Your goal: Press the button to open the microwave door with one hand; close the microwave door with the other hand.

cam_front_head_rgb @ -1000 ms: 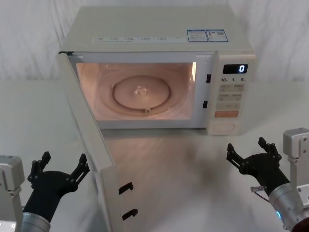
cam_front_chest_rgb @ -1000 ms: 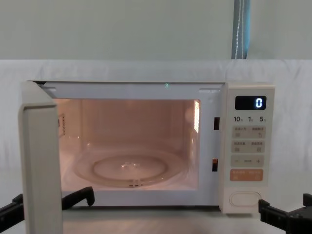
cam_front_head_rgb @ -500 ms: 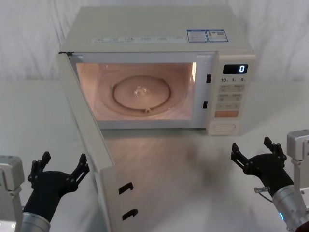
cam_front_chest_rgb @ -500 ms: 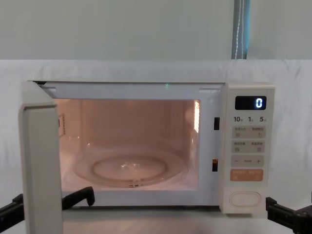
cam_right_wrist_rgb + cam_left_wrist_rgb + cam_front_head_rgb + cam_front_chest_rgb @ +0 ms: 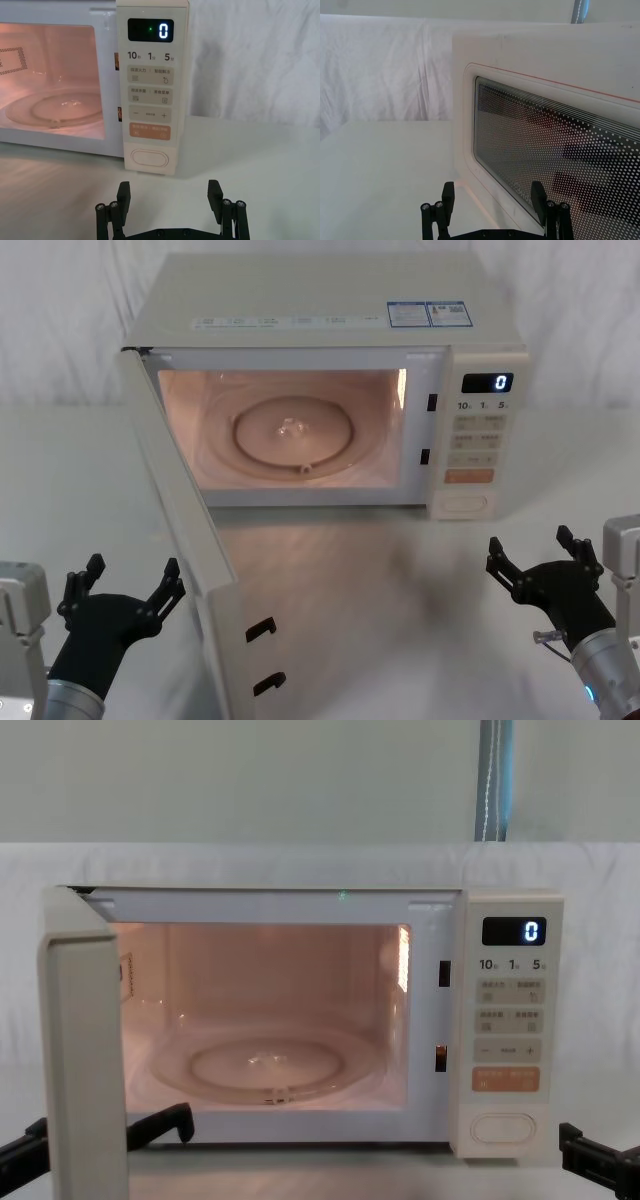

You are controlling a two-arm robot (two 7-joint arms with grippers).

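Observation:
The cream microwave [image 5: 330,310] stands at the back of the table with its cavity lit. The microwave door [image 5: 190,540] is swung wide open toward me on its left hinge; its edge [image 5: 85,1060] faces the chest view. The wide cream button [image 5: 464,504] sits at the bottom of the control panel, and the right wrist view has it [image 5: 149,158] straight ahead. My right gripper [image 5: 531,545] is open, low and to the right of the button, well short of it. My left gripper [image 5: 133,570] is open just left of the door's outer face, and its wrist view looks at the door's dotted window [image 5: 555,150].
A white cloth hangs behind the table [image 5: 380,600]. The open door takes up the front-left part of the table. A black display [image 5: 486,383] on the panel reads "0". Bare tabletop lies in front of the oven and to its right.
My right gripper has drawn back from the control panel, toward me and to the right. The left gripper and the open door have not moved.

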